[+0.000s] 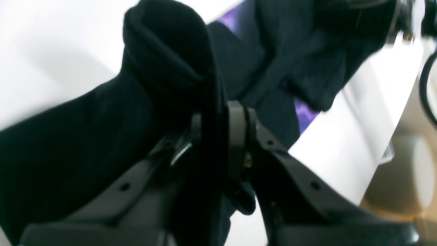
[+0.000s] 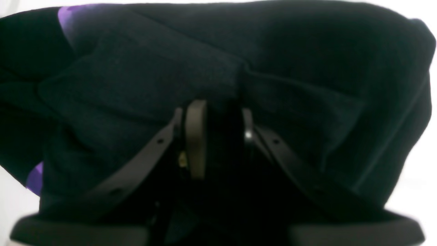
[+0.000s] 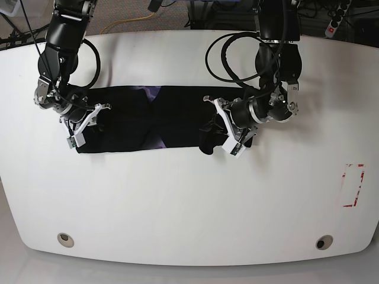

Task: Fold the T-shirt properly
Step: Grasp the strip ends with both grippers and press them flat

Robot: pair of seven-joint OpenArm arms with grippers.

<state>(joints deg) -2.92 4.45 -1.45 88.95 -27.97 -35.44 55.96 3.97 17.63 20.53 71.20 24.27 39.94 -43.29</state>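
The black T-shirt lies in a long band across the white table, with a purple patch near its far middle. My left gripper is at the shirt's right end, shut on a bunched fold of the cloth; in the left wrist view black fabric is pinched between the fingers. My right gripper is at the shirt's left end, shut on the cloth. In the right wrist view the fabric fills the frame, with purple at the top left.
A red-outlined rectangle is marked on the table at the right. Two round holes sit near the front edge. Cables and a power strip lie beyond the far edge.
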